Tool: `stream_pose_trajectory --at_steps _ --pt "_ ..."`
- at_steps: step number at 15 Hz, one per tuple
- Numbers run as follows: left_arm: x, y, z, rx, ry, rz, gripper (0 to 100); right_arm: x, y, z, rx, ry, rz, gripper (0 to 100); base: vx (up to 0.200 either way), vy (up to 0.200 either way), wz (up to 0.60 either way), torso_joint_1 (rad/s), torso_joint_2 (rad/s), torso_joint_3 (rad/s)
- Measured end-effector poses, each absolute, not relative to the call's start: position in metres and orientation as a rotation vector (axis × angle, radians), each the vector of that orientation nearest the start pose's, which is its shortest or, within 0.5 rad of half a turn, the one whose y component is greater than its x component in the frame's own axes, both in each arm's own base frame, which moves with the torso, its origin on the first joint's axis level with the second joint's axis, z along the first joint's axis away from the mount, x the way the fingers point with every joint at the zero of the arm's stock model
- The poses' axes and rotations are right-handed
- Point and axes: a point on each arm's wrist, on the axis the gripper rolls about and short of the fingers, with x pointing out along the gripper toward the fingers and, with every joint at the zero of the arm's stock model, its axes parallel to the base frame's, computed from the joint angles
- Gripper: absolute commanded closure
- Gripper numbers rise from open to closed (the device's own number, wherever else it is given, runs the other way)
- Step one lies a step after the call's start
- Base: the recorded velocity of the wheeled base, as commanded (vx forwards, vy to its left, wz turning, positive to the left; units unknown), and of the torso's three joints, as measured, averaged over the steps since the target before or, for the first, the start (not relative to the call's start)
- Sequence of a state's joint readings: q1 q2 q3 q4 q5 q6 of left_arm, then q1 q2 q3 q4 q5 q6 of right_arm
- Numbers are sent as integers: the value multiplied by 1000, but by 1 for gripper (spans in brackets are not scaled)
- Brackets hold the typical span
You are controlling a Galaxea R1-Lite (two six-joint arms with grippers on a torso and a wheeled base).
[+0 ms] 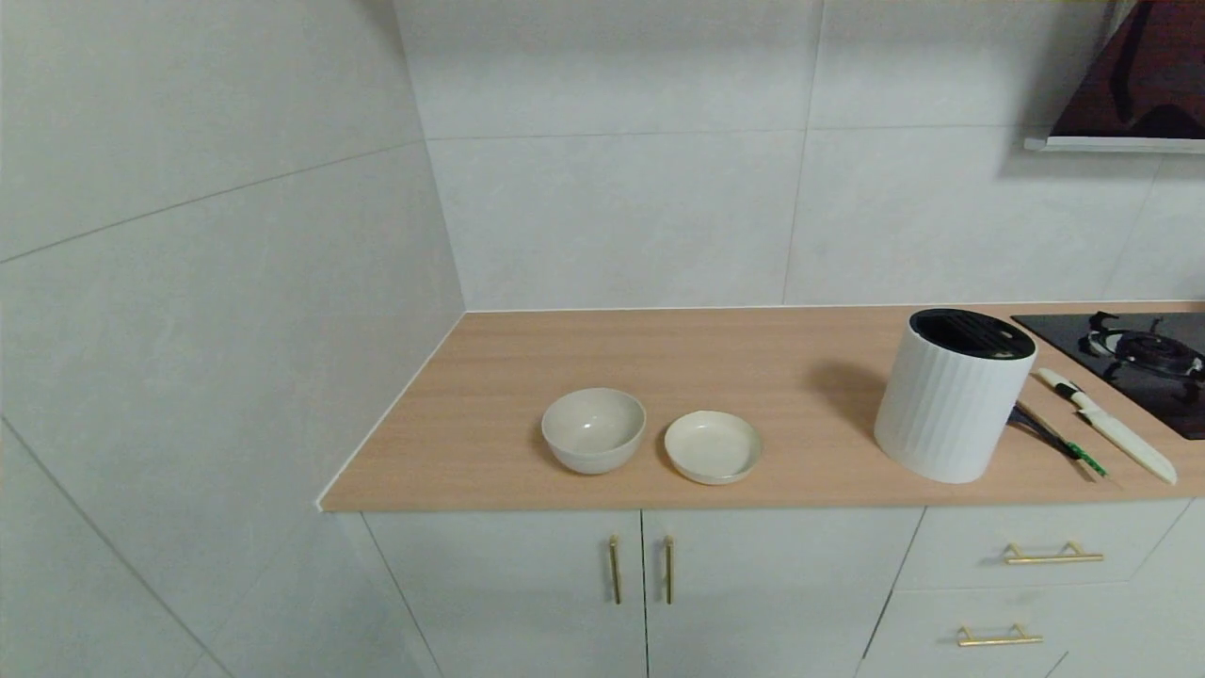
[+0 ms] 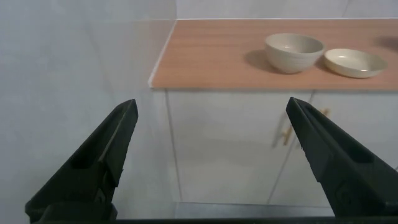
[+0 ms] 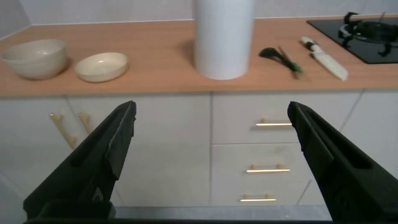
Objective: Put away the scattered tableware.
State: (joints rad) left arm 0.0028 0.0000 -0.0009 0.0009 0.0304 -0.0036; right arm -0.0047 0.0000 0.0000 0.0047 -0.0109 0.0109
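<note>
A cream bowl [image 1: 594,428] and a shallow cream dish [image 1: 713,445] sit side by side near the front of the wooden countertop [image 1: 659,358]. A white ribbed holder with a black slotted top [image 1: 953,394] stands to their right. Beside it lie a black ladle with a green handle [image 1: 1054,435] and a white-bladed knife [image 1: 1111,427]. My left gripper [image 2: 211,115] hangs open, low in front of the cabinet, with the bowl [image 2: 293,52] and dish [image 2: 355,62] beyond it. My right gripper [image 3: 211,118] is open too, short of the drawers, facing the holder [image 3: 224,37], ladle [image 3: 281,57] and knife [image 3: 323,57].
A gas hob [image 1: 1144,363] occupies the counter's right end under a range hood [image 1: 1134,80]. Tiled walls close the left side and back. Below the counter are cabinet doors [image 1: 640,593] and drawers [image 1: 1036,556] with gold handles.
</note>
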Motion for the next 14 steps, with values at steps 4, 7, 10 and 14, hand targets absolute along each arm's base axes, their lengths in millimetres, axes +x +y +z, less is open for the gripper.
stream_pose_trajectory --at_steps 4,7,10,14 --pt "-23 1 76 -4 0 34 0 -23 0 75 12 4 -14 0 0 0 0 0 0 0" --pt "-23 1 76 -3 0 33 0 -23 0 75 12 5 -16 0 0 0 0 0 0 0" --pt "-23 1 76 -3 0 32 0 -23 0 75 12 5 -17 0 0 0 0 0 0 0" --pt "-23 1 76 -3 0 33 0 -23 0 75 14 5 -17 0 0 0 0 -69 150 77"
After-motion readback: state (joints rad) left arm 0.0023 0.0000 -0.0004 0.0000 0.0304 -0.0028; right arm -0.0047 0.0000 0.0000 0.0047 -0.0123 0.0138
